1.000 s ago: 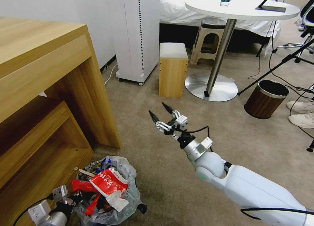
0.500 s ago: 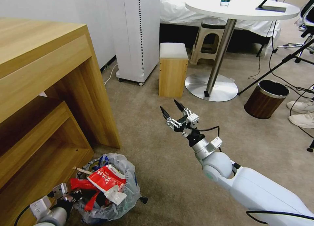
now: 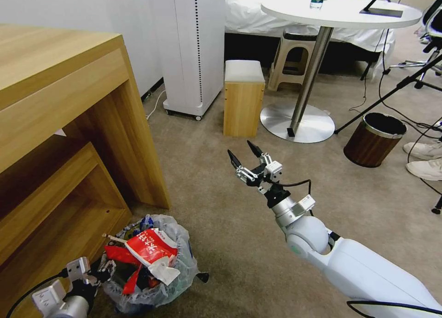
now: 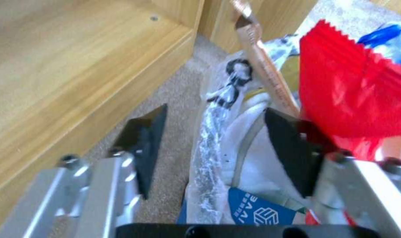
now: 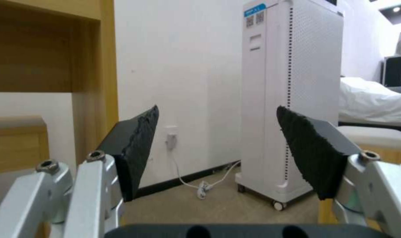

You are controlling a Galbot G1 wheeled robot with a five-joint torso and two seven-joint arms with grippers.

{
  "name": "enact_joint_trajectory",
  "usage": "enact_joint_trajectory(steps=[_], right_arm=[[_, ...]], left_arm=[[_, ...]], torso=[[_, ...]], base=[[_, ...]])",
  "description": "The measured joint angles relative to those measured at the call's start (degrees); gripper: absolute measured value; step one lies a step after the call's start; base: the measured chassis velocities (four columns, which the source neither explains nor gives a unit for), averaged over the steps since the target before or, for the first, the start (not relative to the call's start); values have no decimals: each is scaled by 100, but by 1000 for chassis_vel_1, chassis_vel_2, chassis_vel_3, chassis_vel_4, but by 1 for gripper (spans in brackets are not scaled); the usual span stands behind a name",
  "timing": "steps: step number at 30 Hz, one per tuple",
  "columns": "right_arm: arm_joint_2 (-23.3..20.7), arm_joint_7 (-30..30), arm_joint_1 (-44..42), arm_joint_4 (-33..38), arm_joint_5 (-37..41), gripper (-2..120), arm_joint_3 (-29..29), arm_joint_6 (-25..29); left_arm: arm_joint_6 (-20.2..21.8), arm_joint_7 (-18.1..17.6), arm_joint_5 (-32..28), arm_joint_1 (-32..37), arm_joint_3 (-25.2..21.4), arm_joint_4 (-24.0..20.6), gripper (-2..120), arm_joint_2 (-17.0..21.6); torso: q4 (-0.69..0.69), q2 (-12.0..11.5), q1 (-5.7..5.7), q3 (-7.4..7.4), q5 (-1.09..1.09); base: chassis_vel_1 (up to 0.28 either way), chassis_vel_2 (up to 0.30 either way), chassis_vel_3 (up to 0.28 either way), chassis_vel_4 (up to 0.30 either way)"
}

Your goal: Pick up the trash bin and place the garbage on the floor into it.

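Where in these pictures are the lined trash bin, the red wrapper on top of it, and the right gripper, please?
trash bin (image 3: 184, 267): head view, on the crinkly bag lining at its side.
red wrapper (image 3: 154, 245): head view, on its printed face.
right gripper (image 3: 244, 153): head view, midway between its open fingers.

left gripper (image 3: 107, 268): in plain view at the trash bin (image 3: 184, 267) rim in the head view.
left arm: cut off by the head view's lower edge.
trash bin base: hidden under the plastic bag.
rim lettering (image 4: 235, 77): blurred, unreadable.
garbage (image 3: 149, 253): lower pieces buried under the red wrapper.
desk (image 3: 55, 106): cut off at the left edge.
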Motion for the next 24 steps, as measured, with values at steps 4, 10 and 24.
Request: enact_joint_trajectory(steps=[4, 10, 24], right_arm=[[-2, -11, -115, 1, -37, 69, 57, 8], [22, -15, -213, -11, -150, 69, 66, 50], [247, 273, -307, -90, -98, 75, 331, -195]], left_arm=[[-85, 97, 244, 99, -27, -93, 79, -45], [-274, 145, 596, 226, -130, -190, 103, -147], [-806, 407, 1310, 48, -273, -219, 114, -565]], torso=[[0, 0, 0, 0, 0], [0, 0, 0, 0, 0], [0, 0, 0, 0, 0]], base=[[0, 0, 0, 0], [0, 0, 0, 0], [0, 0, 0, 0]])
